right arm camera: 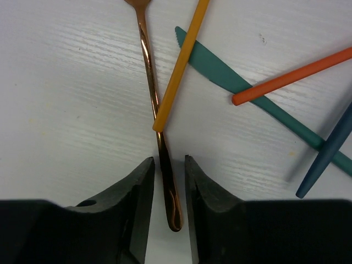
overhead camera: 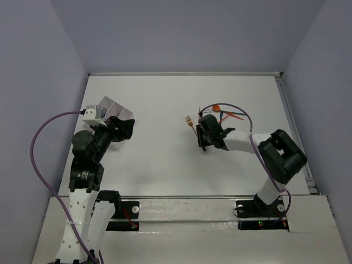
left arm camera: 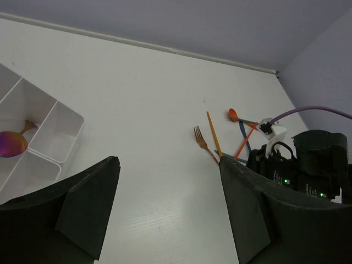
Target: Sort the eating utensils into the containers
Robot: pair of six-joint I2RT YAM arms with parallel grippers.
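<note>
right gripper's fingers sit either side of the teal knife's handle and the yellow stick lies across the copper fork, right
Not quite. The right wrist view shows the right gripper straddling the copper fork at its handle, not the teal knife. The yellow stick does lie across the fork.

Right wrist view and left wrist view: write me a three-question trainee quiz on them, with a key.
1. True or false: in the right wrist view, the yellow stick lies across the copper fork.
2. The right claw has one finger on each side of which thing?
A. the teal knife
B. the copper fork's handle
C. the orange-red stick
3. Fill in: in the left wrist view, the white tray already holds one ____.

Key: 1 true. 2 B. 3 spoon.
</note>
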